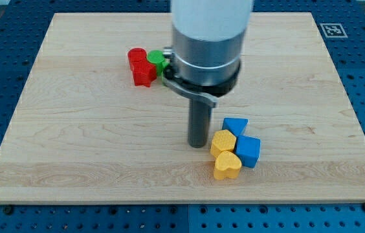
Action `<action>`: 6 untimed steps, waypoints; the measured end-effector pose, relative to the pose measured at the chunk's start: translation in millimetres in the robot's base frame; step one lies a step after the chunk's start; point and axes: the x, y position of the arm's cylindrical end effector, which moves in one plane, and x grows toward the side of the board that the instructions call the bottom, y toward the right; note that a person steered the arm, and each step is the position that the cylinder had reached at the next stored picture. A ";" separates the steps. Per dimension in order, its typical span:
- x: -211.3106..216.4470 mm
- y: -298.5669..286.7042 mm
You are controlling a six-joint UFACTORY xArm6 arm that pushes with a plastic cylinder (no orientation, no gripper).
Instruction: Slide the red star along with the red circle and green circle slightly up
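The red star (144, 74) lies at the upper left of the wooden board (72, 129). The red circle (136, 56) touches it from above-left. The green circle (157, 61) touches it from the upper right and is partly hidden by the arm's body. My tip (199, 145) rests on the board near the middle, well below and to the right of these three blocks, just left of the yellow blocks.
A cluster sits at the lower right: a yellow hexagon (223, 141), a yellow heart (227, 166), a blue block (235, 125) and a blue cube (248, 151). The arm's grey body (208, 39) hangs over the board's top centre.
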 end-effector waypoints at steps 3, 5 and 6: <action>-64.9 -74.5; -129.4 -110.2; -159.8 -101.4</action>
